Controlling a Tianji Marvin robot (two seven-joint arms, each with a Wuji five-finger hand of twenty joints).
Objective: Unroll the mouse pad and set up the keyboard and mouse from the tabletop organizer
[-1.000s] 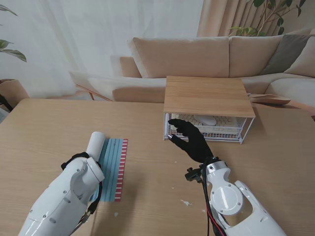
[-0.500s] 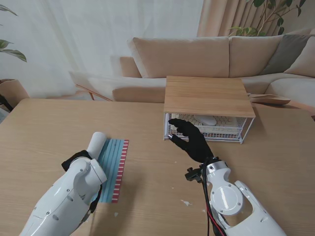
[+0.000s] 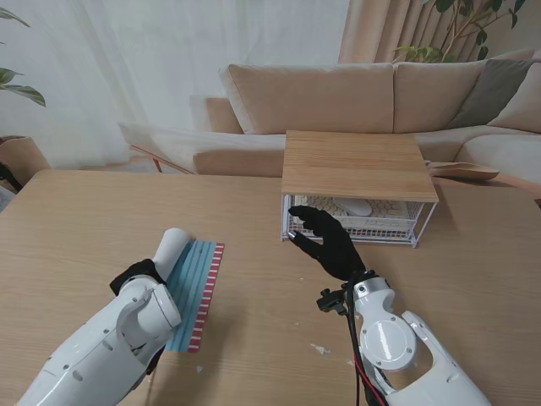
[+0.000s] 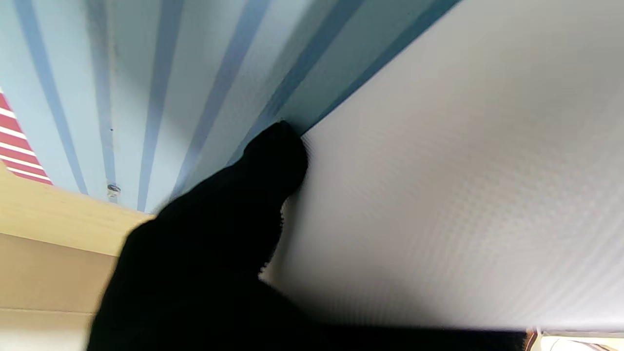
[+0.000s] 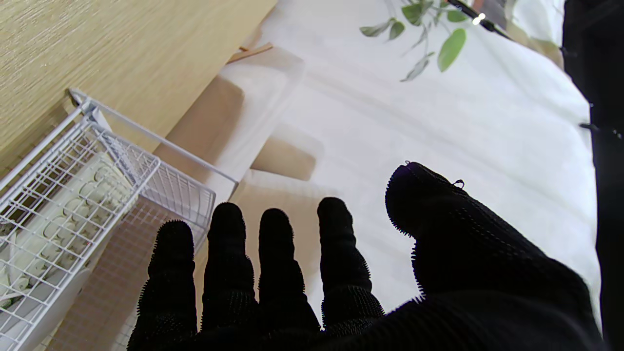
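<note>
The mouse pad (image 3: 196, 288) lies partly unrolled on the table, blue striped with a red striped edge. Its white roll (image 3: 172, 245) lies along the left side. My left hand (image 3: 135, 275) is beside the roll, mostly hidden by my forearm. In the left wrist view one black finger (image 4: 273, 161) presses into the seam between the roll (image 4: 463, 195) and the flat pad (image 4: 170, 87). My right hand (image 3: 325, 241) hangs open with fingers (image 5: 273, 273) spread before the organizer's (image 3: 359, 165) left front corner. Its wire drawer (image 3: 292, 222) holds the keyboard (image 3: 389, 208) and mouse (image 3: 358, 206).
The organizer has a wooden top and stands at the table's far side, right of centre. A beige sofa (image 3: 338, 97) runs behind the table. Small crumbs (image 3: 319, 348) dot the wood near my right forearm. The wire drawer (image 5: 97, 195) and keyboard (image 5: 63, 219) show in the right wrist view.
My left arm has shifted, and the pad with its roll has moved slightly to the right. The right hand has not moved.
</note>
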